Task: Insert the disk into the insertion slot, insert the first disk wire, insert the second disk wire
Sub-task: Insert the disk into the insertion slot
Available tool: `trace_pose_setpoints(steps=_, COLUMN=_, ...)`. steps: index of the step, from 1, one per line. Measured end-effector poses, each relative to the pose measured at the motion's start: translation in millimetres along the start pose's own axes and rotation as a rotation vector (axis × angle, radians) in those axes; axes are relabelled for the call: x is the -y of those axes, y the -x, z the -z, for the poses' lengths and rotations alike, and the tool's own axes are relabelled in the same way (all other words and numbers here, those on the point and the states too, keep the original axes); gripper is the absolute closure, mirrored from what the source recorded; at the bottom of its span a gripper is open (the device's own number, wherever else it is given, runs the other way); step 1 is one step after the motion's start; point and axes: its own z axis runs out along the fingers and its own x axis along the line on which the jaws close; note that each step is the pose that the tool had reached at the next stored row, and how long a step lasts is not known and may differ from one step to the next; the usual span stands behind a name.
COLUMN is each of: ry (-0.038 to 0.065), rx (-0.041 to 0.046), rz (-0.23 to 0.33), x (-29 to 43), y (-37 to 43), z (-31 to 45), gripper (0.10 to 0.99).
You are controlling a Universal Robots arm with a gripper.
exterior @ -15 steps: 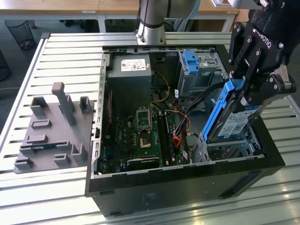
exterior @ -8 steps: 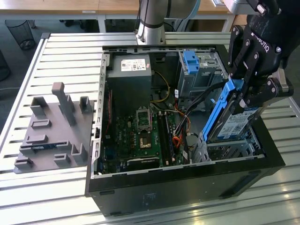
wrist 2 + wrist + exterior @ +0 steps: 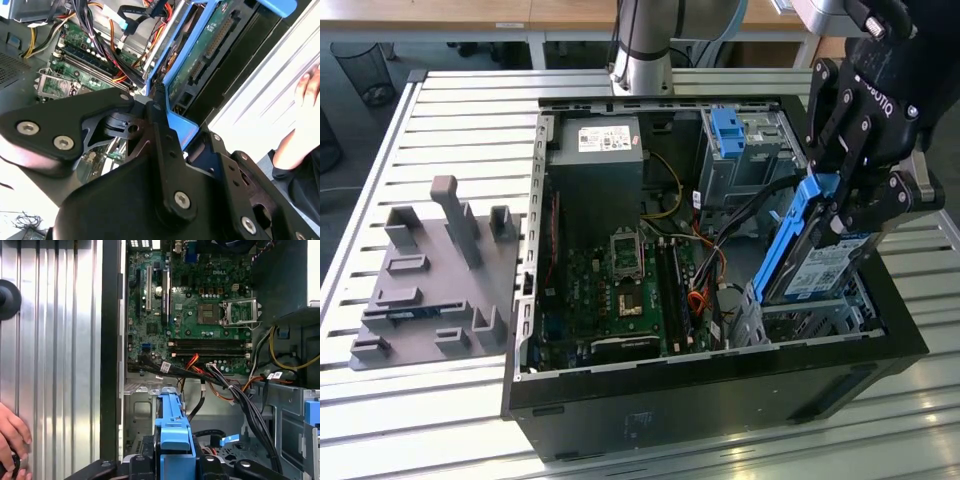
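In the exterior view my black gripper (image 3: 835, 200) is shut on the disk (image 3: 825, 268), a silver drive with a white label in a bright blue carrier. The disk hangs steeply tilted, its lower end dipping into the insertion slot (image 3: 805, 320), a low perforated silver bay at the case's front right corner. In the first wrist view the blue carrier (image 3: 172, 427) sits over that bay (image 3: 140, 410). The second wrist view shows the disk's green underside (image 3: 210, 45). Loose black and orange wires (image 3: 712, 290) lie beside the bay, running back to the motherboard.
The open computer case (image 3: 720, 390) holds a motherboard (image 3: 620, 285), a power supply (image 3: 595, 160) and a taller grey cage with a blue clip (image 3: 730, 135). A grey fixture plate (image 3: 430, 280) lies on the exterior view's left. A person's hand (image 3: 12, 440) rests by the case.
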Motion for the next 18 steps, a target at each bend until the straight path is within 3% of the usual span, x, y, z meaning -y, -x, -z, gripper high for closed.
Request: trace_pose_setpoints(steps=18, ry=0.000, rx=-0.0001, rz=0.000, x=0.2, y=0.0, z=-21.4, gripper=0.722)
